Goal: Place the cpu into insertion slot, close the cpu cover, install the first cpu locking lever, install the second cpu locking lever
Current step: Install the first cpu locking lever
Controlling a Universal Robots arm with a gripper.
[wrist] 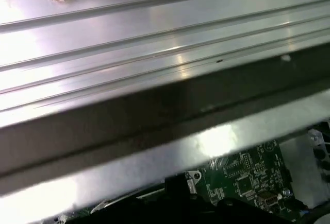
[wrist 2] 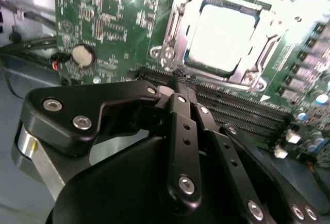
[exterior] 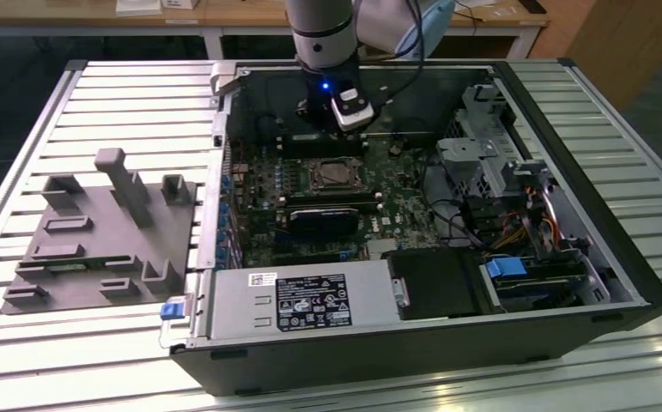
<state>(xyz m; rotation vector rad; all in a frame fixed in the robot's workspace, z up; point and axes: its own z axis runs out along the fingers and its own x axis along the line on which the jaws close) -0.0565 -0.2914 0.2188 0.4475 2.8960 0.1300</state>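
My gripper [wrist 2: 180, 77] is closed on nothing, its two black fingers [wrist 2: 178, 126] pressed together with their tips meeting at a point just over the black memory slots [wrist 2: 242, 113] that run beside the insertion slot [wrist 2: 227, 33]. In the second wrist view the cpu [wrist 2: 224, 33] lies flat in that slot, its pale metal top glaring in the light, and the cpu cover [wrist 2: 178, 33] sits down around it as a silvery frame with the chip showing through its square window. I cannot tell from here whether either locking lever is latched. In the exterior view my arm [exterior: 324, 34] comes down into the open computer case [exterior: 583, 172] lying on its side on the slatted metal tabletop [exterior: 124, 94], and the gripper [exterior: 343, 129] hangs just beyond the socket [exterior: 333, 174] on the green motherboard [exterior: 405, 215]. The grey power supply box [exterior: 296, 300] fills the near edge of the case, and a grey plastic fixture [exterior: 101, 240] rests on the tabletop toward the exterior view's left, well apart from the case interior.
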